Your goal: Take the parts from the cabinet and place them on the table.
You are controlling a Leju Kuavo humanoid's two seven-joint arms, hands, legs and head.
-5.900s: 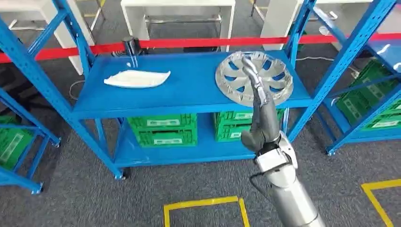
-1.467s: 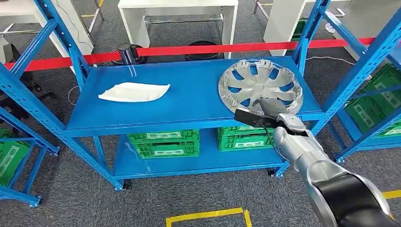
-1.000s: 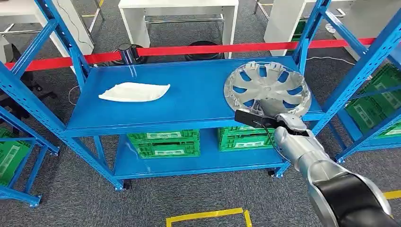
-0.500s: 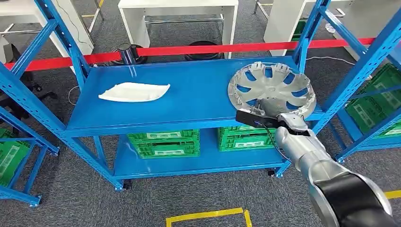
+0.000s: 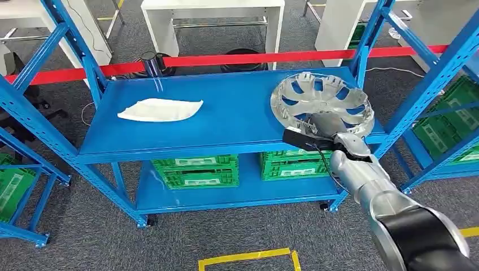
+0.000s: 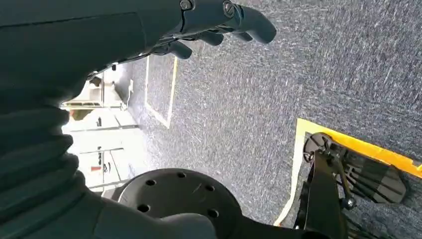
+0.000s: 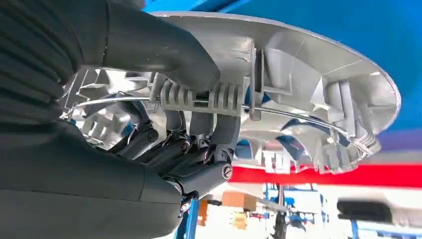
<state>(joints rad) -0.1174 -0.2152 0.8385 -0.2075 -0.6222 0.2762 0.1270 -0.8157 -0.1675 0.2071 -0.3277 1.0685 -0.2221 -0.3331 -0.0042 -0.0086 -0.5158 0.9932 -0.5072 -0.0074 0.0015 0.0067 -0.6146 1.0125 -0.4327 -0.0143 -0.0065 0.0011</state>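
A silver wheel cover [image 5: 322, 101] hangs tilted over the right end of the blue shelf [image 5: 226, 121], near edge raised. My right hand [image 5: 330, 132] grips its near rim; in the right wrist view the thumb [image 7: 164, 50] presses on the rim and the fingers [image 7: 209, 134] curl over the wheel cover [image 7: 318, 79]. A white curved part [image 5: 160, 109] lies flat on the shelf's left half. My left hand [image 6: 219, 20] hangs over the grey floor with its fingers loosely curled, holding nothing.
Blue uprights [image 5: 367, 39] flank the shelf. Green crates [image 5: 196, 169] sit on the lower shelf. A red barrier tape [image 5: 226, 59] runs behind the rack, with white tables beyond. Another blue rack with green crates [image 5: 452, 121] stands at the right. Yellow floor markings [image 5: 245, 257] lie below.
My right arm came down from upright and took hold of the wheel cover's near rim. Over the last second the cover has tipped up off the shelf and shifted slightly right.
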